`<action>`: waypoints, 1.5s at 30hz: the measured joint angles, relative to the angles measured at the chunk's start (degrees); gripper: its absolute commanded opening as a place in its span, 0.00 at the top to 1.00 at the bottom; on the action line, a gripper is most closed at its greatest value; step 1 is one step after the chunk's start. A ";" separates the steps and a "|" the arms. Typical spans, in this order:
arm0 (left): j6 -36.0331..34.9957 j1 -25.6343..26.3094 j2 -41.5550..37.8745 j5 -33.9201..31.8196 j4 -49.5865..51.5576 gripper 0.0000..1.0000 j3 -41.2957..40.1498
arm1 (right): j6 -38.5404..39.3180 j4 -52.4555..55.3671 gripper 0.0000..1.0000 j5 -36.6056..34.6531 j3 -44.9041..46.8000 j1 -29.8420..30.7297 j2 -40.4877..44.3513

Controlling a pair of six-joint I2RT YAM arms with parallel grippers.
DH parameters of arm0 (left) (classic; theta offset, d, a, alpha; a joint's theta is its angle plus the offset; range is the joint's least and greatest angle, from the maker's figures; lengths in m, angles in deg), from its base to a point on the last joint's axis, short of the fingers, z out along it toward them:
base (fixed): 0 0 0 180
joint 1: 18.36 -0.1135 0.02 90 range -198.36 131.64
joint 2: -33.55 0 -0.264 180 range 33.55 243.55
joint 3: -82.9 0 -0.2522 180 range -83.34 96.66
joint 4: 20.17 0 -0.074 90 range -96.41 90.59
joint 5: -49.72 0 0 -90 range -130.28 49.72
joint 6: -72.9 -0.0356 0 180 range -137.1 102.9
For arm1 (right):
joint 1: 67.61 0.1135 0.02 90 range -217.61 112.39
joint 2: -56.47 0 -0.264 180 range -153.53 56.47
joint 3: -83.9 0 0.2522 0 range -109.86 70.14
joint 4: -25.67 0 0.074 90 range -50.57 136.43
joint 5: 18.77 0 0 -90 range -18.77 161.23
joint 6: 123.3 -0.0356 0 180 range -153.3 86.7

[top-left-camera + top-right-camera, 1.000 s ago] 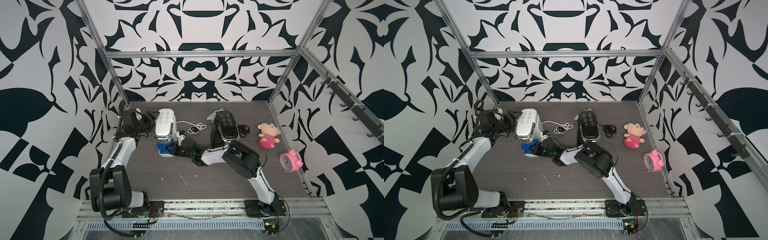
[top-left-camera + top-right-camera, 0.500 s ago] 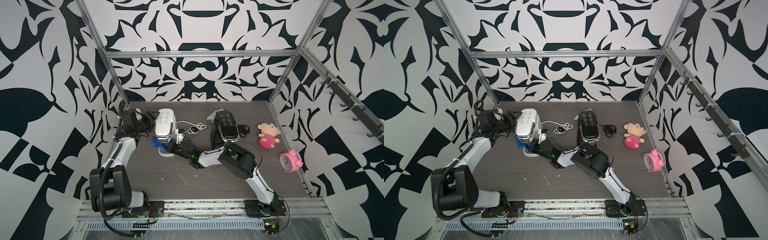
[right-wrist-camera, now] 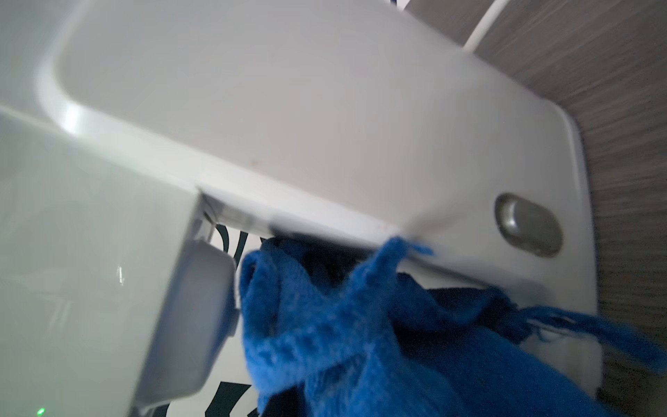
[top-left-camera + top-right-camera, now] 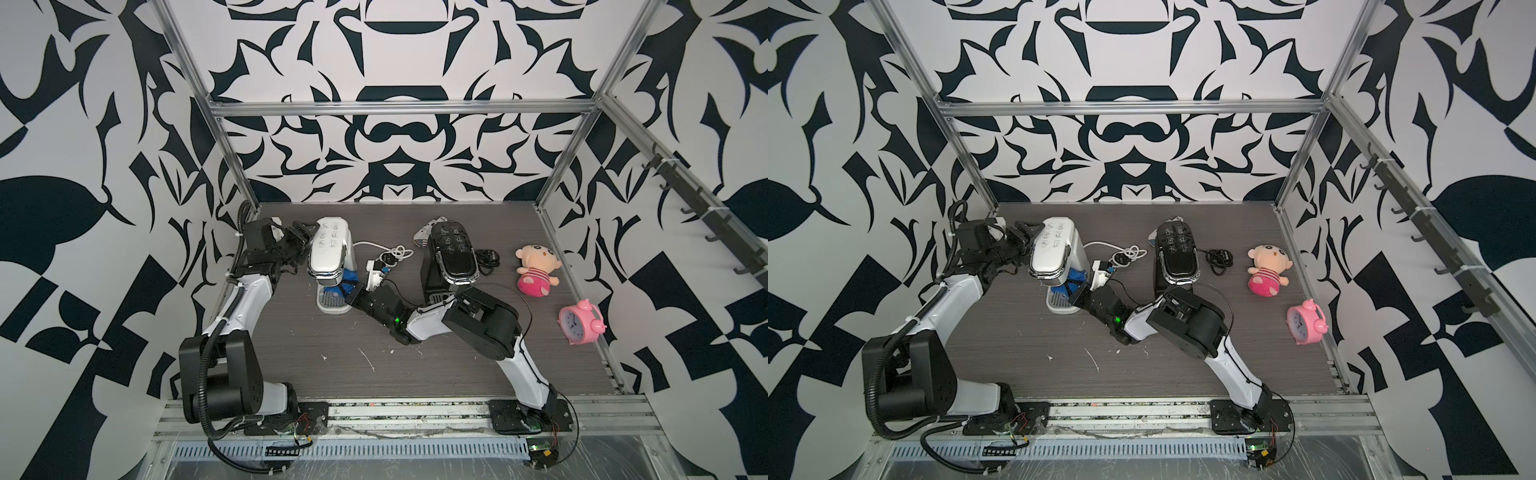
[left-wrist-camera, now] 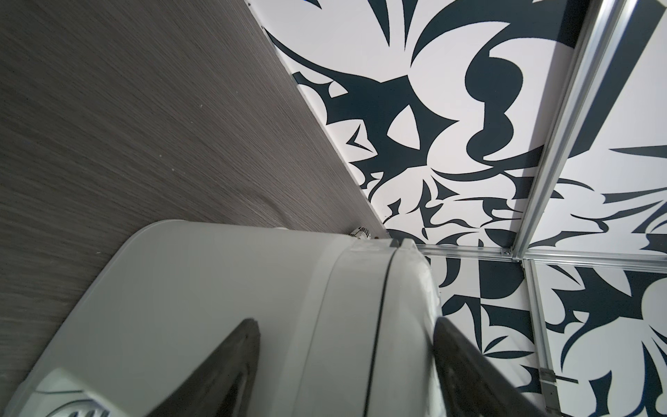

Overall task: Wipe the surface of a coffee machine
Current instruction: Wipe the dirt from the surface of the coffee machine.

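The left pincer's [image 5: 346, 368] two dark fingers [image 5: 231, 364] straddle the white coffee machine [image 5: 223, 307], jaws spread, on the grey tabletop [image 5: 126, 126].

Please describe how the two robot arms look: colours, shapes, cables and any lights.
Both arms have white link shells and bulky black joint housings. The left arm carries a black corrugated cable hose. The right arm has thin black wires and a small green light near its wrist. Both end effectors are black.

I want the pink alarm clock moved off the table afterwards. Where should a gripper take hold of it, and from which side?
Judging by its pose, take the pink alarm clock from above, across the thin body, front face to back. It stands upright on its edge by the right rail, so those flat faces suit parallel jaws better than the round rim.
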 measured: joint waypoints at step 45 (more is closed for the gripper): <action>-0.44 0.13 -0.13 -0.17 -0.17 0.24 0.00 | -3.61 7.26 1.00 -4.50 -1.36 2.43 0.24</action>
